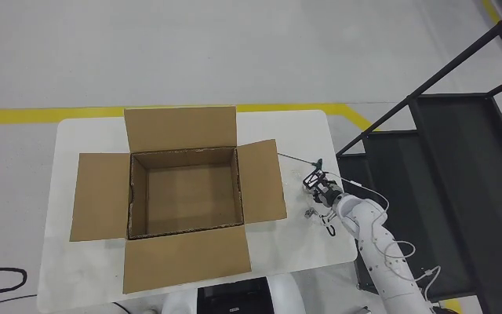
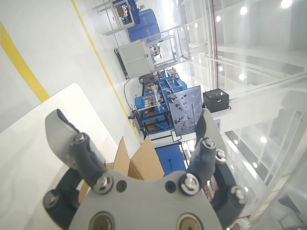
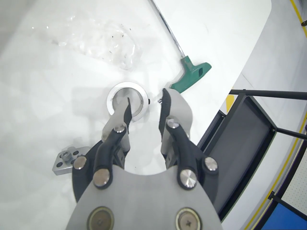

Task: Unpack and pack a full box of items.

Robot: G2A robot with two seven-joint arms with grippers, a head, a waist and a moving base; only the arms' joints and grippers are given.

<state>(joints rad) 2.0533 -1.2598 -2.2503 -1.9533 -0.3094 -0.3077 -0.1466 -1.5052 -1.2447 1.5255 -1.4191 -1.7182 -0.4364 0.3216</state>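
Top: empty cardboard box [image 1: 188, 196] mid-counter [image 1: 298, 133]; right gripper [image 1: 318, 188] low beside box. Left wrist: left gripper [image 2: 131, 113] near box, fingers wide, empty. Right wrist: fingers [image 3: 175, 111] part-open, straddling metal ring [image 3: 112, 96] wall; close squarely, avoid T-handle hex key [image 3: 191, 72].

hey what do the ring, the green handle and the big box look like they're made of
Silver ring: machined metal, likely aluminium, by its satin sheen and crisp edges. Green T-shaped handle: moulded plastic, probably, dull and even-coloured. Open brown box: corrugated cardboard, matte, with creased flaps.
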